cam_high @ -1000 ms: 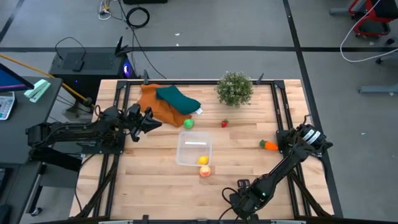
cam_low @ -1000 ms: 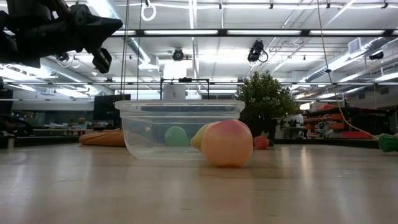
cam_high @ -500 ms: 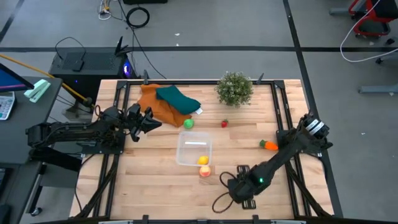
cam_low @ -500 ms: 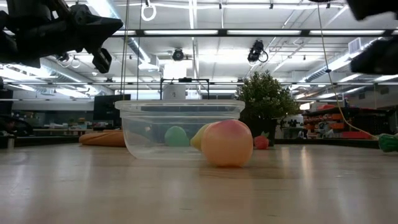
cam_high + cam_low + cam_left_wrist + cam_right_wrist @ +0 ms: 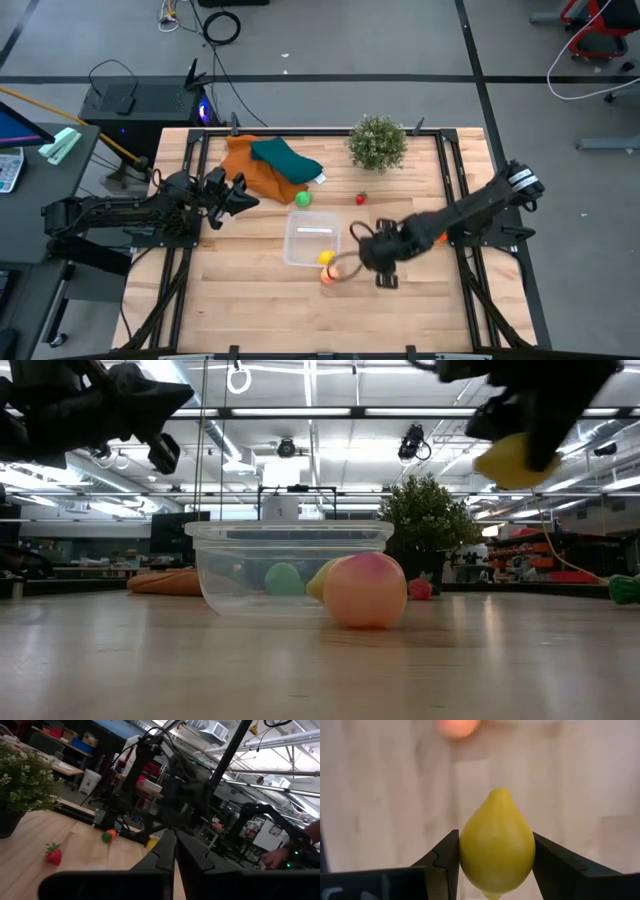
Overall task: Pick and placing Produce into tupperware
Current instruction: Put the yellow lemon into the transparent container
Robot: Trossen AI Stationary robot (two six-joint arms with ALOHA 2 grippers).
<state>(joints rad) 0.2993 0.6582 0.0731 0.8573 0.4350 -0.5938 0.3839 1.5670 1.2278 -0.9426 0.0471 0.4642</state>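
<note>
The yellow lemon-shaped toy fruit is clamped between the fingers of the right hand, which hangs above the table, not yet over the tub. The small square clear plastic tupperware sits just beside that hand, toward the table's middle, with one yellow toy piece showing in its near corner (in the low view it shows through the clear wall next to the peach one).

The round peach-coloured toy fruit lies on the wooden table touching or almost touching the tub's outer wall, below and a little ahead of the right hand. Still out on the table: the green round toy fruit past the tub's far side, the small red strawberry toy beyond the right hand, and the orange carrot toy, partly hidden by the right arm in the high view.

Progress, judged: one piece in, one in the air, four left to collect. Early to mid task.

The left hand waits well off at the left edge by the orange and teal cloths, fingers pressed together, holding nothing. The bushy green potted plant stands at the far side, well beyond both hands.
</note>
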